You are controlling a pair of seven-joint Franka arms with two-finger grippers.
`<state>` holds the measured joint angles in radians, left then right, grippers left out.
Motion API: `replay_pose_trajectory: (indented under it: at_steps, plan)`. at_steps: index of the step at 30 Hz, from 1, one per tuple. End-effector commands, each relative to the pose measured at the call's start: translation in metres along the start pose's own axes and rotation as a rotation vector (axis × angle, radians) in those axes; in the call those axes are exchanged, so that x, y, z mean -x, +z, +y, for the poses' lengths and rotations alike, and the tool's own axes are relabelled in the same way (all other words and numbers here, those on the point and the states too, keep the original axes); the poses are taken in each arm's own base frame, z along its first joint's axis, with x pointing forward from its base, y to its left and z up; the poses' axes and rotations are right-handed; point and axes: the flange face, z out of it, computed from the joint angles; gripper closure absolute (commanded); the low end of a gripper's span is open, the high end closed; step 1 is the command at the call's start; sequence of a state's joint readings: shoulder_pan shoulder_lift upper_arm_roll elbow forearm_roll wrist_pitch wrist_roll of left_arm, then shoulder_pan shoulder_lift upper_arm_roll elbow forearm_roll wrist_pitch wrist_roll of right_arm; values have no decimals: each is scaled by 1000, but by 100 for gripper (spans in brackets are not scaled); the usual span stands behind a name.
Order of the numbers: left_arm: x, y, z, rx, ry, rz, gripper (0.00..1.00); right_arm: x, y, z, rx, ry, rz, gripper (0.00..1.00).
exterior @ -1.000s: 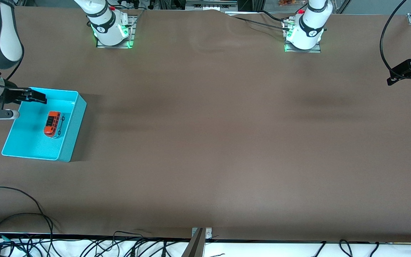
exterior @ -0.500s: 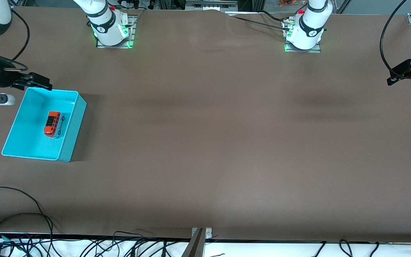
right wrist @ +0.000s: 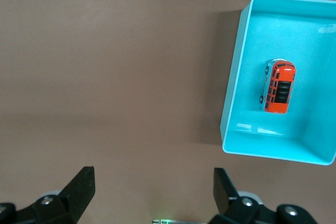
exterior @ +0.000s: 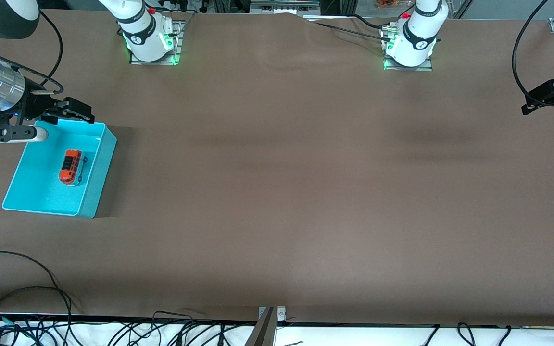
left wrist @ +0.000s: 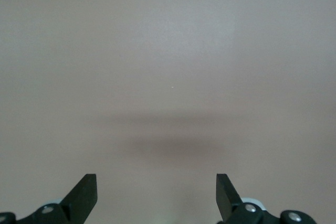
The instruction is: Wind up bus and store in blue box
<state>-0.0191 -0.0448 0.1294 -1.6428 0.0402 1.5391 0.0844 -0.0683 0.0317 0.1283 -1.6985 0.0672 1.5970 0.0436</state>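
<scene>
Bus (exterior: 71, 166) inside blue box (exterior: 95, 198) — right gripper (exterior: 76, 111) over box's edge, jaws apart; left gripper (left wrist: 156, 195) waits, also apart.

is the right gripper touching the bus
Apart. In the right wrist view the right gripper stands open with nothing between its fingers, while the bus lies well away inside the blue box.

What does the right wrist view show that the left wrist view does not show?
Only the right wrist view shows the blue box with the bus lying in it, and the open right gripper above bare table beside the box. Only the left wrist view shows the open left gripper, holding nothing, over a faint shadow. Both show the brown table.
</scene>
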Motion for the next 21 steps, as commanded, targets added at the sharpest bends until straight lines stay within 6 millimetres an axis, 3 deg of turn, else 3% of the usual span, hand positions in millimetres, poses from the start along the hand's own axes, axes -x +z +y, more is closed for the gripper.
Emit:
replay_pose_trajectory:
  at_steps: [1, 10, 15, 21]
  plan:
    - [-2, -6, -2, -13, -11, -5, 0, -4, -7, -8, 22, -5, 12, 0]
    - [-2, -6, -2, -13, -11, -5, 0, -3, 0, -45, 106, -68, 8, 0]
    - [-3, -6, -2, -15, -10, -5, 0, -3, -1, -45, 102, -45, 11, 0]
    - [-2, -6, -2, -15, -11, -5, 0, -5, -20, -48, 99, -49, 50, 0]
